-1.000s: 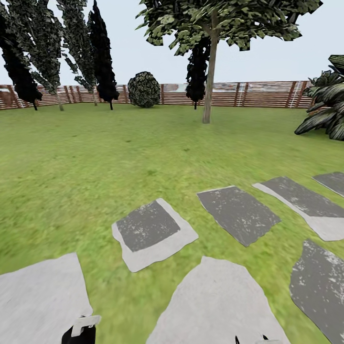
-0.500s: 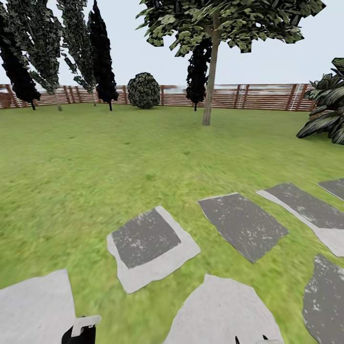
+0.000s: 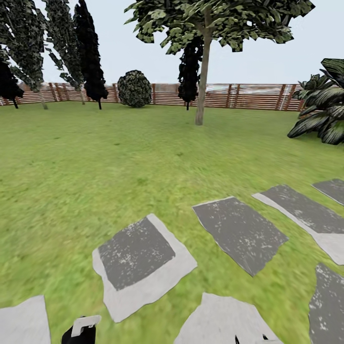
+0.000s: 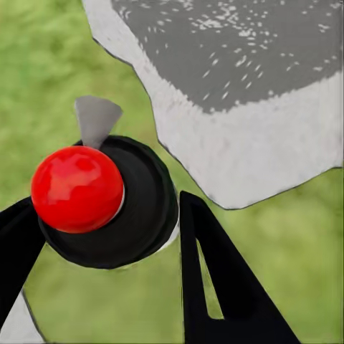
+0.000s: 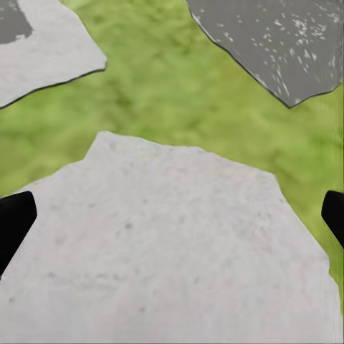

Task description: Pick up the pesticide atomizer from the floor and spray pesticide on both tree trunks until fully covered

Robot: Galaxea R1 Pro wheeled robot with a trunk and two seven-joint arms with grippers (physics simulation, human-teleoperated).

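lawn: the garden's grass (image 3: 119, 157) runs from under the robot out to the slat fence (image 3: 248, 95) at 12 o'clock.
tree: one pale-trunked tree (image 3: 202, 81) stands at about 1 o'clock, well apart from the robot, with dark conifers (image 3: 88, 57) off at 11.
stones: grey stepping stones (image 3: 138, 260) lie near the robot from 10 round to 3 o'clock.
what changed: the whole head view has slid. The stones sit lower and the tree is a bit further left than a second ago, so that's the camera and base rolling forward (not the garden moving). My guess is it's heading for that trunk.
atomizer: the pesticide atomizer (image 4: 100, 201), red top and black body, sits between the left gripper (image 4: 100, 244) fingers, so the pickup looks done.
left gripper: clamped on the bottle.
right gripper: the right gripper (image 5: 172, 215) has its fingers spread wide, holding nothing.
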